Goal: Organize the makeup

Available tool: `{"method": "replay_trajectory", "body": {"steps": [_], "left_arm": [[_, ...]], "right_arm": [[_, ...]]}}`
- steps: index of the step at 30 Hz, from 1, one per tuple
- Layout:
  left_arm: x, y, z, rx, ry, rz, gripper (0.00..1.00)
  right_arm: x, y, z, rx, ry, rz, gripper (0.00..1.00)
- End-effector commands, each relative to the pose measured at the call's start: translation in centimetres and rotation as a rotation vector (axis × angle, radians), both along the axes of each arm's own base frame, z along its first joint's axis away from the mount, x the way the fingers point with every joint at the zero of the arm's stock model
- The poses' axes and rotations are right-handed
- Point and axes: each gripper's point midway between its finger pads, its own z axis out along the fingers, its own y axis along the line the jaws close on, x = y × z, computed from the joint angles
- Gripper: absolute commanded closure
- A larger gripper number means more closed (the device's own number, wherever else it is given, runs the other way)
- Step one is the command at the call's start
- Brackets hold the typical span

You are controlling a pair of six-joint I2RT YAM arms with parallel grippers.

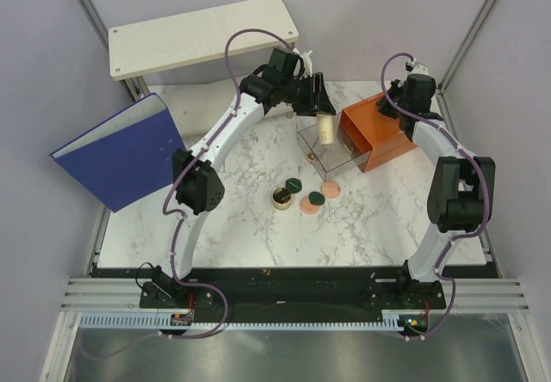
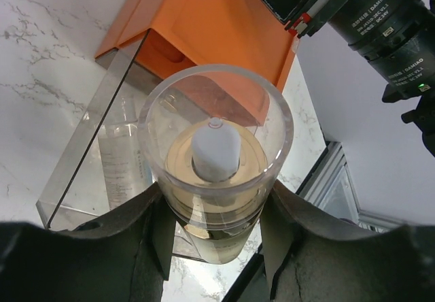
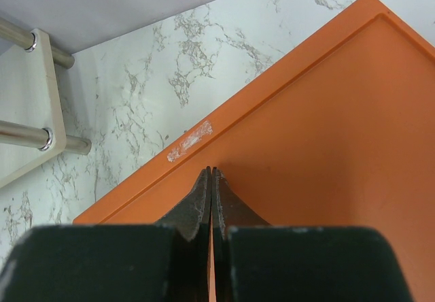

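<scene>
Now the left claw (image 2: pixel 216 237) pinches the beige bottle (image 2: pixel 216 156) upright, long axis vertical, just over the clear drawer (image 2: pixel 75 173). The right claw (image 3: pixel 211 200), pressed together, rests behind that drawer on the orange box (image 3: pixel 326 132).

Marble table (image 1: pixel 250 236), orange box (image 1: pixel 379 128), gold jar (image 1: pixel 281 198), four discs (image 1: pixel 316 199), blue binder (image 1: pixel 120 154)

In the left wrist view, the black motor housing (image 2: pixel 382 24) at the upper right carries small white labels reading "DAMIAO", one on each of its two rings. The finer print beside them is too small to read. The clear bottle (image 2: pixel 126 159) bears faint lettering that cannot be made out.
</scene>
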Motion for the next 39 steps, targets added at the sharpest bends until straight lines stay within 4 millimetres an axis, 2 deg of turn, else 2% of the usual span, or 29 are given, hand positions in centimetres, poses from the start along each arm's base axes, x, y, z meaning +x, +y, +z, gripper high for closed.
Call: {"method": "replay_trajectory", "body": {"steps": [1, 3, 8, 12, 18, 19, 21, 22, 30, 31, 33, 39], "left_arm": [[0.2, -1.8, 2.6, -0.109, -0.048, -0.035, 0.92], [0.4, -2.2, 1.7, -0.104, -0.033, -0.033, 0.87], [0.4, -2.9, 0.0, -0.102, -0.007, -0.051, 0.85], [-0.7, -3.8, -1.9, -0.070, 0.000, -0.100, 0.85], [-2.2, -4.4, -3.4, -0.014, -0.031, -0.157, 0.74], [-2.2, -4.4, -3.5, -0.008, -0.040, -0.162, 0.67], [-2.3, -4.6, -3.3, -0.009, -0.046, -0.168, 0.61], [-2.4, -4.6, -3.2, -0.010, -0.053, -0.174, 0.49], [-3.2, -4.5, -3.9, 0.009, -0.037, -0.208, 0.38], [-3.2, -4.4, -3.7, 0.008, -0.044, -0.211, 0.31], [-3.3, -4.3, -3.3, 0.009, -0.054, -0.213, 0.26], [-2.8, -3.9, -1.1, -0.001, -0.121, -0.200, 0.24]], "right_arm": [[-11.6, -0.1, -15.3, -0.034, 0.626, 0.022, 1.00], [-11.5, -0.1, -15.3, -0.034, 0.624, 0.022, 1.00], [-11.6, -0.1, -15.4, -0.032, 0.629, 0.022, 1.00], [-11.6, 0.0, -15.4, -0.033, 0.629, 0.024, 1.00], [-11.7, -0.1, -15.5, -0.033, 0.632, 0.017, 1.00], [-11.7, -0.2, -15.5, -0.032, 0.632, 0.016, 1.00], [-11.7, -0.2, -15.5, -0.032, 0.632, 0.016, 1.00], [-11.6, -0.1, -15.5, -0.033, 0.631, 0.017, 1.00], [-11.5, -0.2, -15.6, -0.030, 0.633, 0.013, 1.00], [-11.5, -0.2, -15.6, -0.031, 0.631, 0.014, 1.00], [-11.6, -0.1, -15.6, -0.031, 0.634, 0.016, 1.00], [-11.5, -0.1, -15.7, -0.030, 0.636, 0.016, 1.00]]}}
